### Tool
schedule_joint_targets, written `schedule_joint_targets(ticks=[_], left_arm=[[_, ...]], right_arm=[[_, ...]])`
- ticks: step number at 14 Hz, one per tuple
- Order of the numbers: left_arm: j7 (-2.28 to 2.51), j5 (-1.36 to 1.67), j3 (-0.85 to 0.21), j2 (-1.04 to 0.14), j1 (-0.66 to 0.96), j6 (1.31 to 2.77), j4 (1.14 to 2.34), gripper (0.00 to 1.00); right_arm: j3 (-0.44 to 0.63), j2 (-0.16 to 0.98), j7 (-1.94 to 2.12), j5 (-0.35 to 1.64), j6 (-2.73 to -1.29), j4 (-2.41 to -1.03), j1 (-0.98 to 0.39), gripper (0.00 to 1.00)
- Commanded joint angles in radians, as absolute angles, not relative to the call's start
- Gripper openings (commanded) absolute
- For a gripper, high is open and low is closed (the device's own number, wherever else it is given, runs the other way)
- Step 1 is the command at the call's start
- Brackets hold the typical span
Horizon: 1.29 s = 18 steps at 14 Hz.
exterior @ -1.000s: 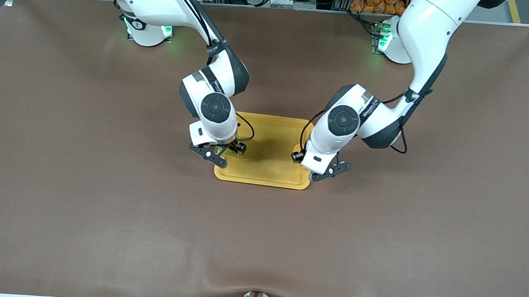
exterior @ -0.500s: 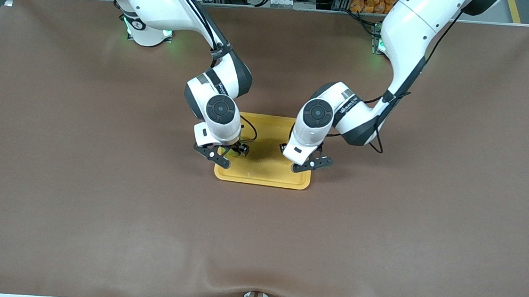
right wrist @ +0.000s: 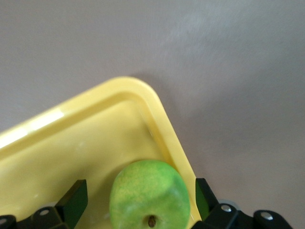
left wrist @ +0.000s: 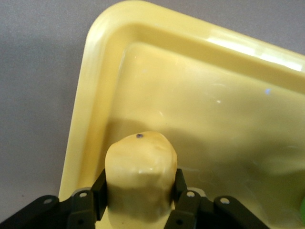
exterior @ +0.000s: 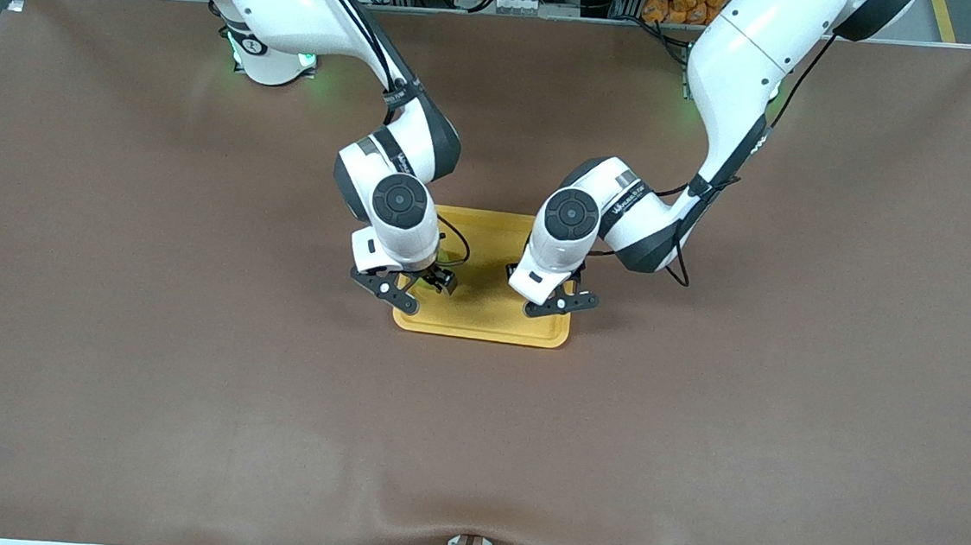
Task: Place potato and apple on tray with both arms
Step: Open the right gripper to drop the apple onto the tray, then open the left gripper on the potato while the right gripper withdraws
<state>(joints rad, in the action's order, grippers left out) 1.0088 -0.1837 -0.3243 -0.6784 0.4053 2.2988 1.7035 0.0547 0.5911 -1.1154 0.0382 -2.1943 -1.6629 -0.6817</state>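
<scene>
The brown worktop [exterior: 184,353] lies bare out to the front, left and right edges, so a gripper could pass freely along any of them. The crowded spots are the back, where the arms stand, and the middle, where the tray [exterior: 481,324] sits. The right gripper [exterior: 402,288] hangs over the tray's end toward the right arm, jaws spread around the apple [right wrist: 148,194]. The left gripper [exterior: 554,300] blocks the other end, jaws clamped on the potato [left wrist: 140,176]. Between them a narrow strip of tray floor stays uncovered.

potato [left wrist: 140,176] over tray [left wrist: 95,86], apple [right wrist: 148,195] over tray
</scene>
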Motion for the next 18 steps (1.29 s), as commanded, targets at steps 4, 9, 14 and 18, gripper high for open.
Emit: schedule_joint_targets(ticks=[4, 9, 14, 18], left_arm=[[0.924, -0.206, -0.316, -0.690, 0.419, 2.276, 1.681, 0.08], [0.923, -0.281, -0.318, -0.692, 0.420, 2.212, 1.680, 0.24], [0.969, -0.279, -0.318, -0.692, 0.425, 2.212, 1.675, 0.85], [0.971, -0.281, -0.318, -0.681, 0.423, 2.212, 1.671, 1.00]], right_arm=[[0.048, 0.448, -0.973, 0.025, -2.067, -1.680, -0.557, 1.00], [0.044, 0.338, -0.676, 0.040, -2.040, -1.742, -0.378, 1.00], [0.043, 0.243, -0.286, 0.044, -1.932, -1.767, -0.172, 1.00], [0.043, 0.180, -0.105, 0.104, -1.839, -1.767, -0.022, 1.00]])
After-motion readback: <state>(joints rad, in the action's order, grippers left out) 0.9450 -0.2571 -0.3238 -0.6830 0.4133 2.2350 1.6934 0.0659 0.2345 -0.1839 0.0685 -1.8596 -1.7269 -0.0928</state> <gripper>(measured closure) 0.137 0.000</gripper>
